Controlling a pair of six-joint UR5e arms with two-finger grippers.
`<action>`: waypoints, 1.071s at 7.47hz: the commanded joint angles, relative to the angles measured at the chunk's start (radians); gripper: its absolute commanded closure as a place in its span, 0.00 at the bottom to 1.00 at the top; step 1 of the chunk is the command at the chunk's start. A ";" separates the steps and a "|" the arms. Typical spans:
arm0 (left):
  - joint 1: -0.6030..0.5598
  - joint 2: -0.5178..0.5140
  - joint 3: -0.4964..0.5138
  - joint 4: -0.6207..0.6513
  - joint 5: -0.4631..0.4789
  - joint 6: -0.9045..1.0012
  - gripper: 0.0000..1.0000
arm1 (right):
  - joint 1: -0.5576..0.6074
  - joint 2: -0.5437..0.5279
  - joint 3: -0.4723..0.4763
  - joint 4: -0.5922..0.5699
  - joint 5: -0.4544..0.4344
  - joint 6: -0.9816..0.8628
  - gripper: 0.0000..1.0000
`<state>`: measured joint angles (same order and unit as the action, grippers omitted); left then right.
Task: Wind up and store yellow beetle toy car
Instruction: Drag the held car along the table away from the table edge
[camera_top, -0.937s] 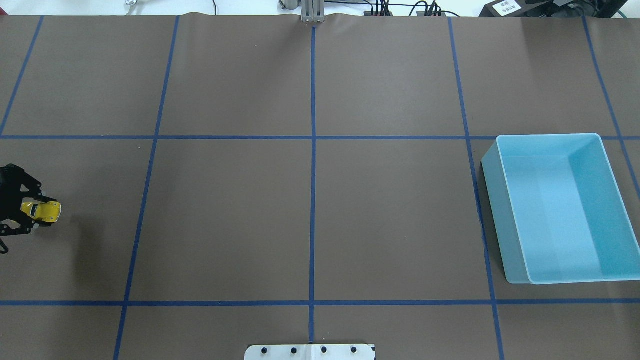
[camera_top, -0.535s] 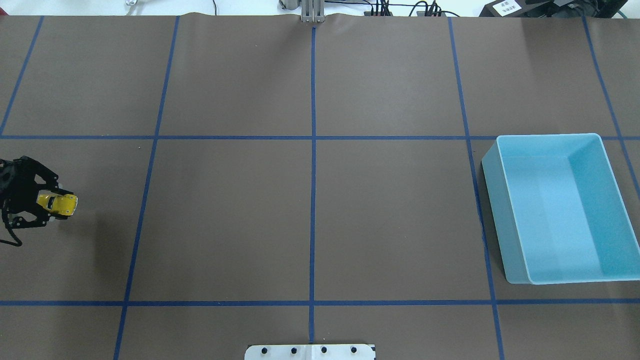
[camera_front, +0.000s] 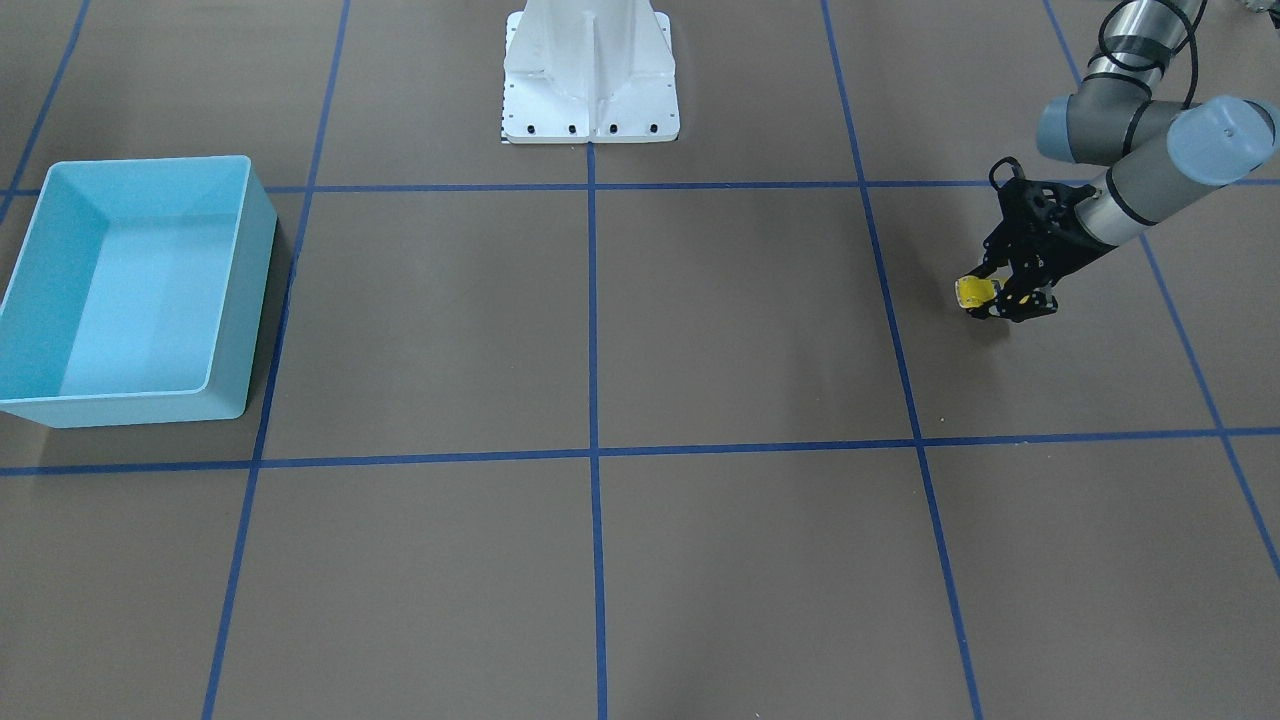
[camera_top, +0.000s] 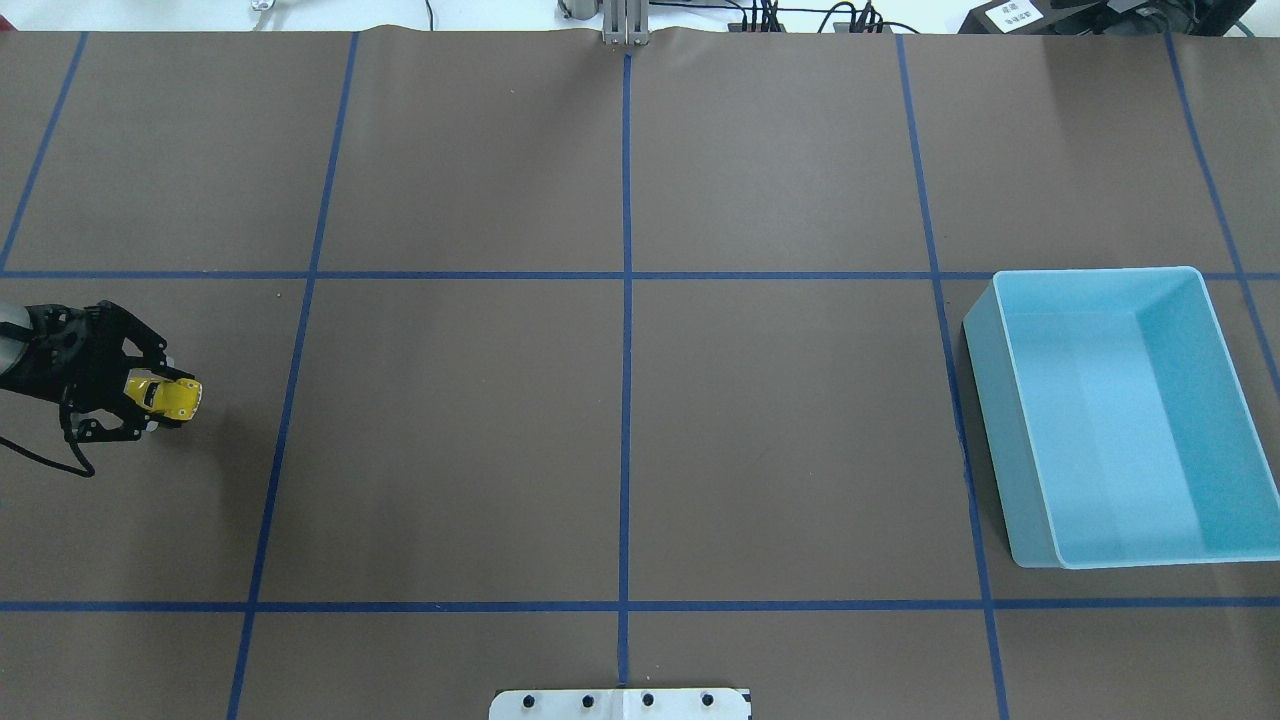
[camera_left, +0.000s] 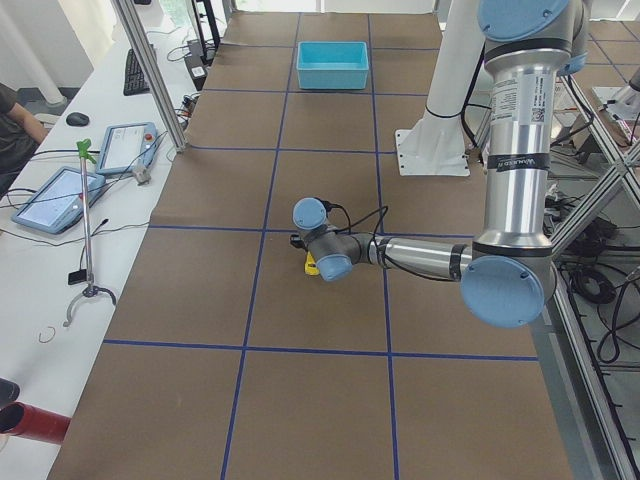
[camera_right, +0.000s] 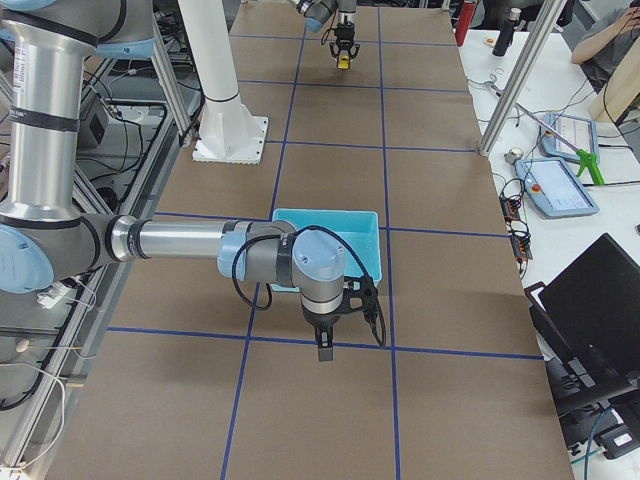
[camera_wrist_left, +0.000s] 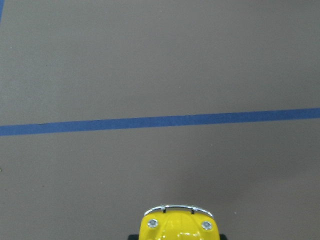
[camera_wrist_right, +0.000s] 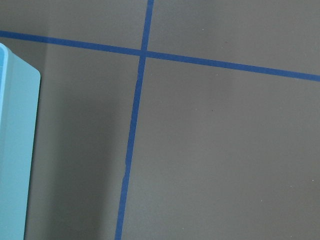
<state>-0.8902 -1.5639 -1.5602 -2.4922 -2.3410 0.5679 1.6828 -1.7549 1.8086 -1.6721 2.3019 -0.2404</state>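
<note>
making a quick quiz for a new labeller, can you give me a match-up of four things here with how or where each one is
Things:
1 toy car
2 bin
3 left gripper
4 right gripper

States:
a empty
b shut on the car
c hangs just beside the bin
d yellow, being gripped

Pairs: 1-d, 2-a, 3-b, 4-c

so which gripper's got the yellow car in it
The left gripper: the yellow beetle toy car sits between its fingers. The right gripper hangs beside the light blue bin, no car there.
</note>
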 joint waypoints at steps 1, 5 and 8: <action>0.005 -0.012 0.031 -0.002 -0.026 0.000 1.00 | 0.000 0.000 0.000 0.000 0.001 0.001 0.00; 0.004 -0.004 0.069 -0.010 -0.061 0.003 1.00 | 0.000 -0.003 0.000 0.000 0.002 0.001 0.00; -0.001 0.021 0.071 -0.033 -0.074 0.003 1.00 | 0.000 -0.003 0.000 0.000 0.002 0.001 0.00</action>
<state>-0.8893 -1.5567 -1.4901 -2.5101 -2.4128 0.5706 1.6828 -1.7579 1.8085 -1.6720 2.3040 -0.2393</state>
